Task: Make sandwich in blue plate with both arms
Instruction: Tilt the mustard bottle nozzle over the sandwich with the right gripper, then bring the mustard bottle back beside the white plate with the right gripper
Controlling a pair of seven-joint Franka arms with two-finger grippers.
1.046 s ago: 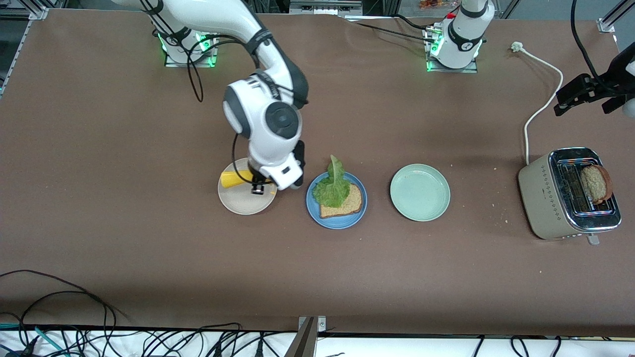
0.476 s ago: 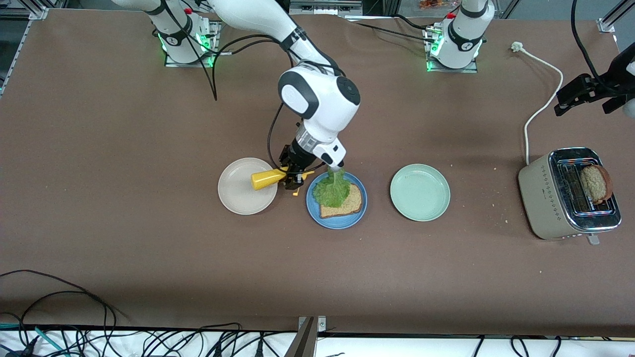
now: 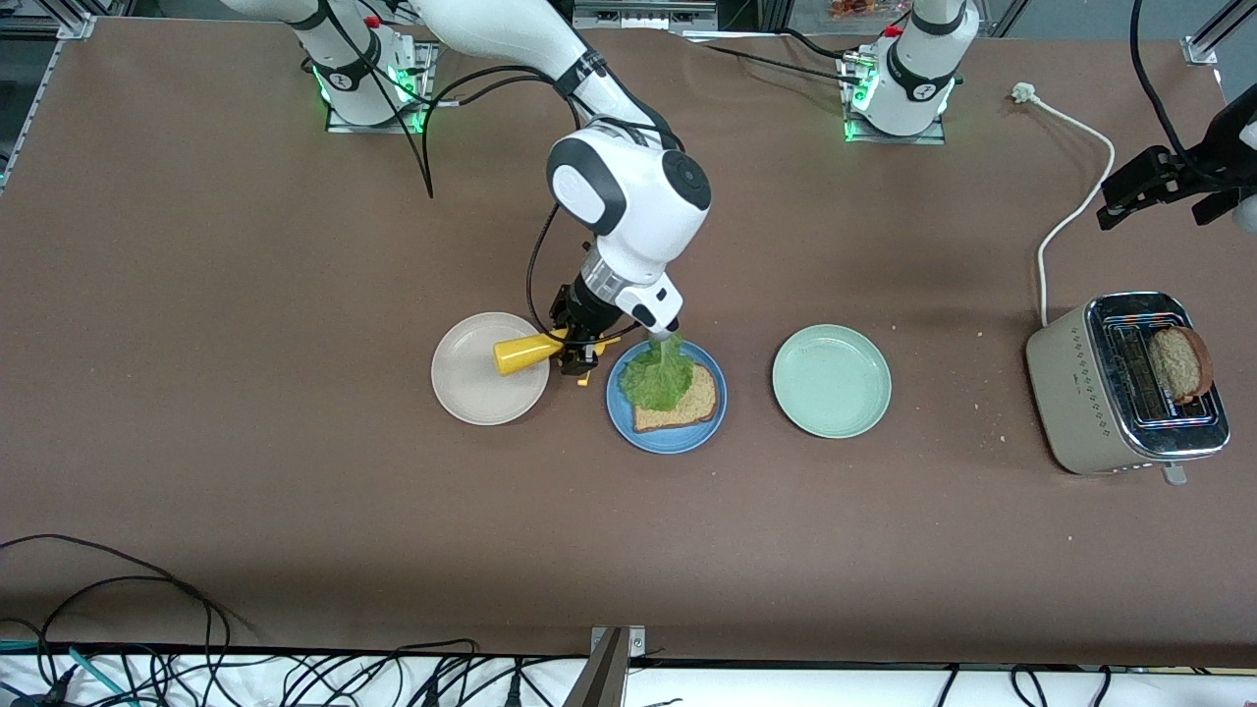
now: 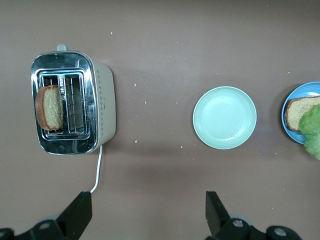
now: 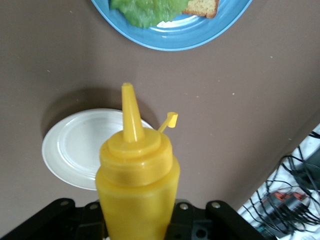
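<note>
- Yellow sauce bottle [image 3: 522, 353] lies clenched in the right gripper [image 3: 577, 346], tipped sideways over the gap between beige plate [image 3: 471, 393] and blue plate [image 3: 670, 435], cap flipped open.
- Saucing seems the step in hand; next the nozzle needs aiming over the lettuce [image 3: 658, 378], then a squeeze.
- Blue plate sits mid-table, one toast [image 3: 687, 403] under ruffled lettuce.
- Second slice [image 3: 1180, 363] waits in the toaster [image 3: 1090, 393]; left gripper [image 4: 145, 215] hangs released above the table near it.

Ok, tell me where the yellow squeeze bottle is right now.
The yellow squeeze bottle is held tipped over in the right end effector, in the air between the beige plate and the blue plate, its base over the beige plate.
</note>
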